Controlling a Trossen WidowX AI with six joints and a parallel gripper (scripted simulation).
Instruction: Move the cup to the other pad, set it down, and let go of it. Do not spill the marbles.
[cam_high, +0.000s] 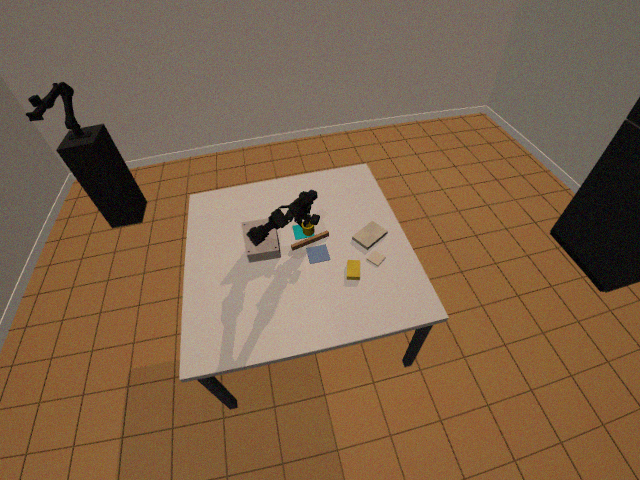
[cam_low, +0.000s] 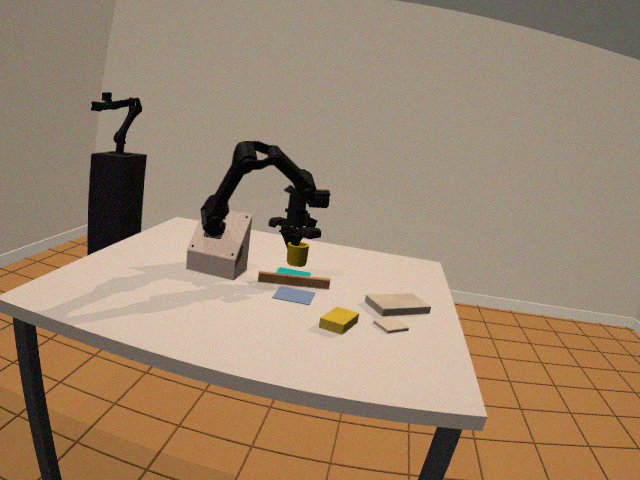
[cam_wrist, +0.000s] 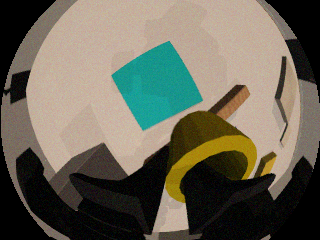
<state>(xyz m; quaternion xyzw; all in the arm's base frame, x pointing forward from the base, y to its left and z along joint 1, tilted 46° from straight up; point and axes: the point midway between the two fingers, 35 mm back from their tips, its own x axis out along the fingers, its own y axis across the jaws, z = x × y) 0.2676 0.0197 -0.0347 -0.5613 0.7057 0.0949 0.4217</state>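
- I read this as the carry step; the gripper (cam_low: 295, 238) is clamped on the rim of the yellow cup (cam_low: 297, 253), and the cup hangs in the air above the table (cam_low: 206, 330), touching nothing below it.
- In the exterior view the cup sits above the teal pad (cam_low: 293, 271), on the far side of the wooden bar (cam_low: 293, 279); the blue pad (cam_low: 293, 295) lies on the near side of that bar, just beside it.
- From the wrist view the teal pad (cam_wrist: 156, 84) shows ahead of the cup (cam_wrist: 211, 152), so I judge the cup is near but not squarely over it; the top view is too small to settle this.
- I take the teal pad as the goal, since the cup is held over that side of the bar; that is my judgement, not something shown.
- Next move as I see it: centre the cup over the teal pad, lower it straight down until the base rests flat, then open the fingers and lift away; any sideways jerk or tilt risks the marbles.
- The cup's long axis runs vertical, mouth up towards the gripper, base towards the table; it looks upright in the exterior view, with no lean I can make out.
- I cannot see the marbles; the gripper body hides the mouth of the cup in the top and exterior views, and the fingers cover part of it in the wrist view.
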